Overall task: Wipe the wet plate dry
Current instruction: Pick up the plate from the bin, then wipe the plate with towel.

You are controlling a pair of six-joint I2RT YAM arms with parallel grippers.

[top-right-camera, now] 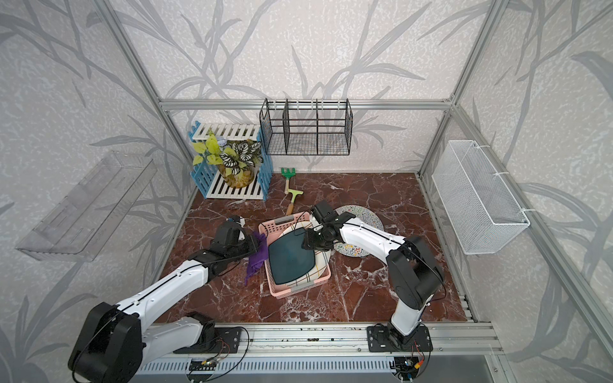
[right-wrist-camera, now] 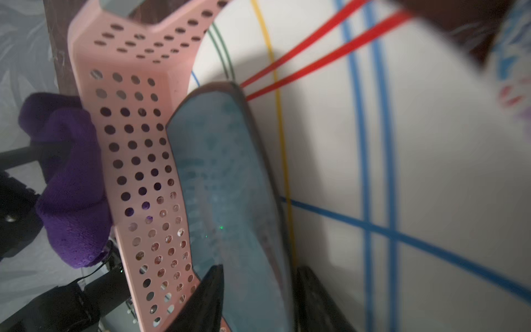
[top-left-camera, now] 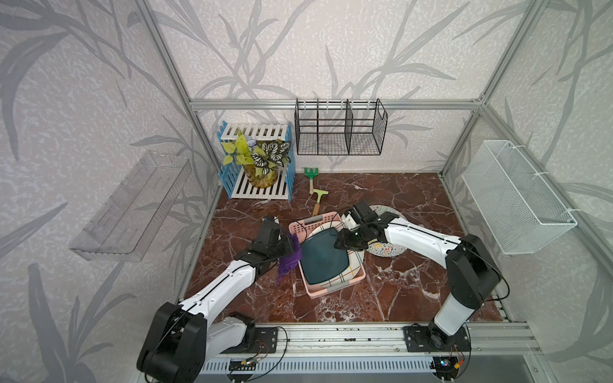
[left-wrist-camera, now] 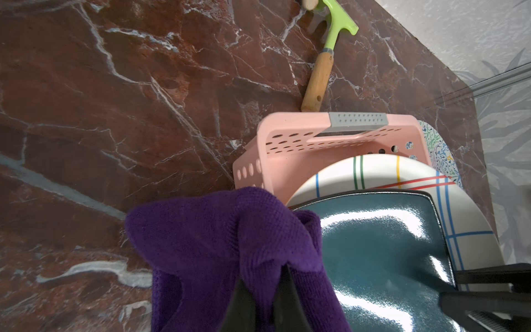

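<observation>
Right gripper [right-wrist-camera: 260, 271] straddles the back-right rim of the teal plate [top-left-camera: 326, 258], one finger each side; can't tell if it pinches. Left gripper [left-wrist-camera: 265, 287] is clamped on the purple cloth [top-left-camera: 288, 262], which hangs just beside the pink basket [top-left-camera: 331, 289].

Step, my read: secure the plate for wiping. To do it well:
- bite deep on the rim, since the glaze looks slick
- lift it tilted toward the cloth
- don't drag the plate underneath

Containers, big to small:
- white mesh basket [top-left-camera: 517, 195]: nothing seen inside
- clear shelf [top-left-camera: 132, 205]: same
- black wire rack [top-left-camera: 338, 132]: same
- slatted crate [top-left-camera: 225, 179]: holds a potted plant [top-left-camera: 262, 159]
- pink basket: striped plate [top-left-camera: 353, 272] with the teal plate tilted on top

A speckled plate [top-left-camera: 388, 250] sits on the table just beside the basket.
</observation>
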